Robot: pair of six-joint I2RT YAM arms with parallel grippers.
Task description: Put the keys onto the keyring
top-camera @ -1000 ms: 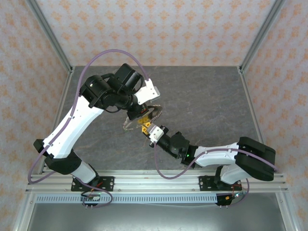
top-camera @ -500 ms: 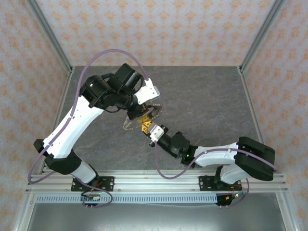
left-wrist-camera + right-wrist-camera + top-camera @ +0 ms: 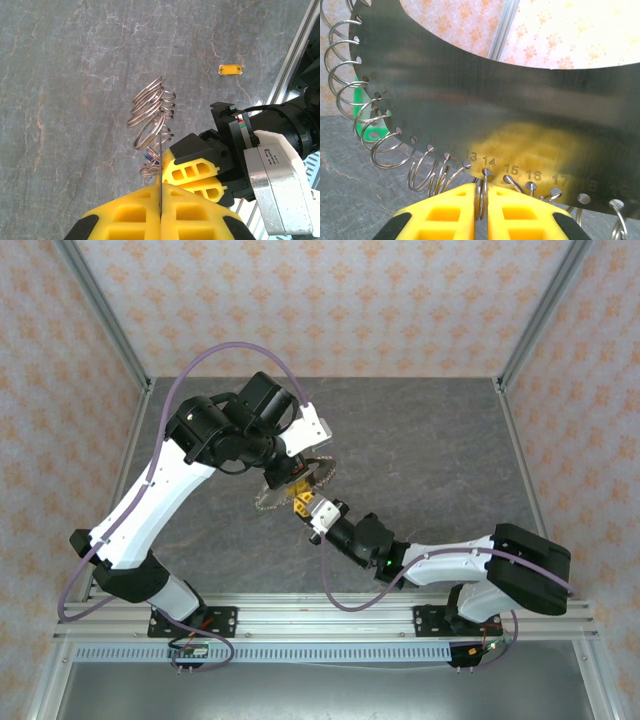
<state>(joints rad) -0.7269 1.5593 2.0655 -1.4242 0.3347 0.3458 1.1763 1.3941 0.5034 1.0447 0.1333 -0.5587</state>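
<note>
The keyring (image 3: 495,100) is a wide flat grey metal loop with numbered holes, and small wire split rings hang from them. My left gripper (image 3: 161,187) is shut on the loop's thin edge, holding it above the table (image 3: 430,450). My right gripper (image 3: 481,192) is slightly open around the small split ring (image 3: 481,201) hanging at hole 14. In the top view both grippers meet at the keyring (image 3: 268,498) in mid-table. A yellow-orange key (image 3: 230,69) lies on the table, apart from both. A green key head (image 3: 370,131) shows behind the rings, and a bit of blue (image 3: 148,157) among them.
The dark stone-patterned table is fenced by aluminium posts (image 3: 530,330) and patterned walls. The right arm's black wrist (image 3: 270,125) sits close beside the left fingers. A metal rail (image 3: 320,620) runs along the near edge.
Almost nothing: my right gripper has edged slightly closer to the keyring, and both jaw gaps are unchanged.
</note>
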